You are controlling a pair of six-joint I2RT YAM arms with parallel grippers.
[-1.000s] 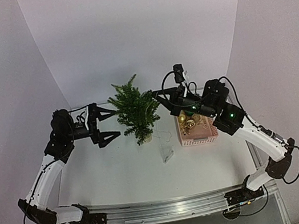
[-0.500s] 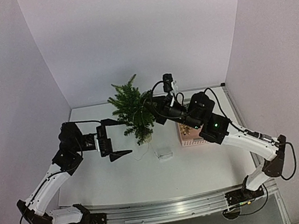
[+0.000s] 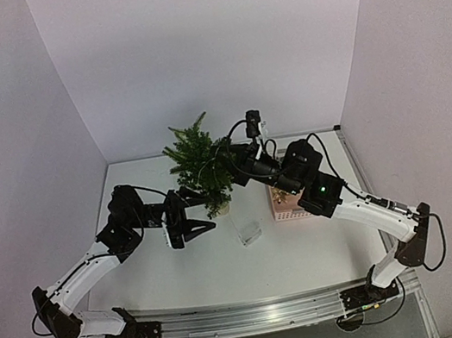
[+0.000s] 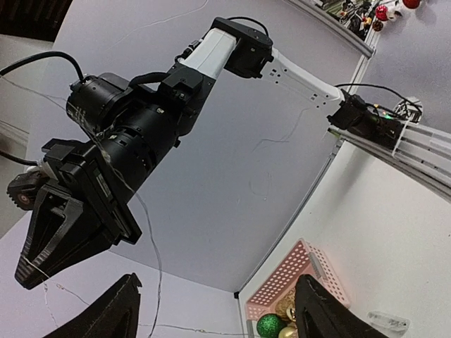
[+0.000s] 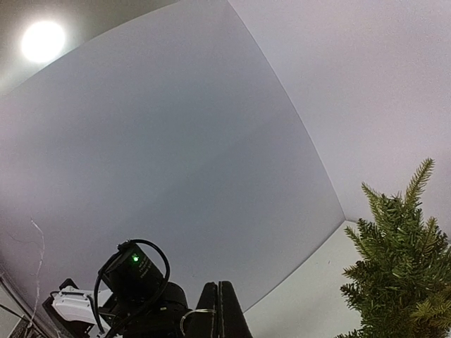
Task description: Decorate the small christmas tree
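The small christmas tree (image 3: 199,167), dark green, stands in a pale pot (image 3: 222,208) at mid table, and its branches show at the right of the right wrist view (image 5: 402,260). My right gripper (image 3: 227,165) is against the tree's right side. It is shut (image 5: 220,310) on a thin wire (image 4: 156,274). That wire runs down past my left gripper (image 4: 218,317), which is open. The left gripper (image 3: 202,214) sits low, just left of the pot. In the left wrist view the right gripper's tip (image 4: 28,271) pinches the wire.
A pink basket (image 3: 289,203) with green and gold baubles (image 4: 270,325) stands right of the tree. A small clear plastic box (image 3: 250,233) lies on the table in front of the pot. White walls close in the back and both sides.
My left arm has swung right and down to the tree's pot, and its jaws have narrowed a little. The right arm moved a little further left at the tree, then held still.
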